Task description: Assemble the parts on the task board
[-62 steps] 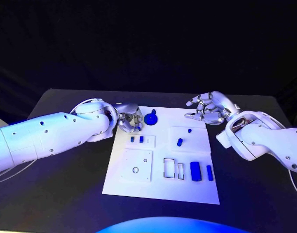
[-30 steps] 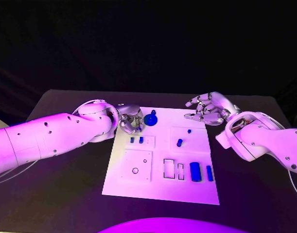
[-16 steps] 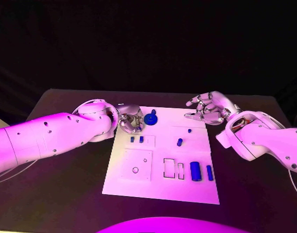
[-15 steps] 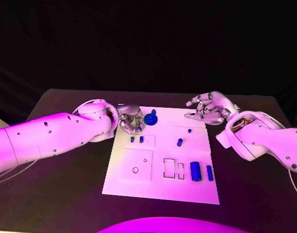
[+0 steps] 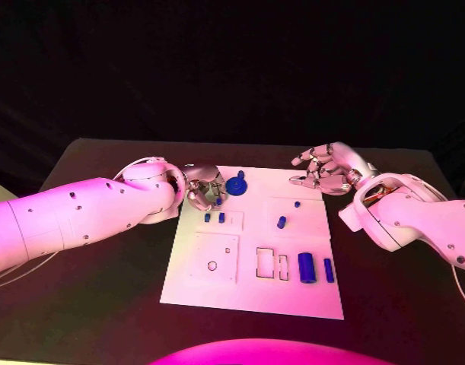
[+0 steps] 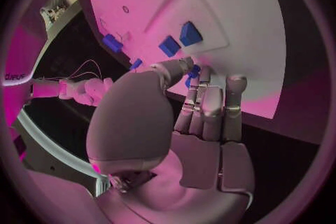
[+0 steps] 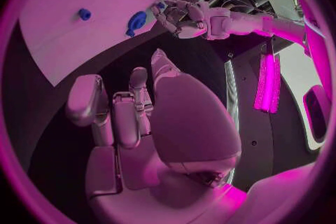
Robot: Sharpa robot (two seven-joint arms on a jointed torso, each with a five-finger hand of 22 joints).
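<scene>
Board [image 5: 256, 289] flat white rectangle mid counter [image 5: 90, 304], small blue parts: round disc [image 5: 237, 186] far, two bars [image 5: 306, 268] near right. Left hand [image 5: 202, 188] curled at disc; hold unclear. Right hand [image 5: 326, 169] curled, empty.

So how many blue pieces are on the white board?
7, some may be hidden: a round one by the left hand's fingers, two small ones, a dot, an oval, two bars.
</scene>
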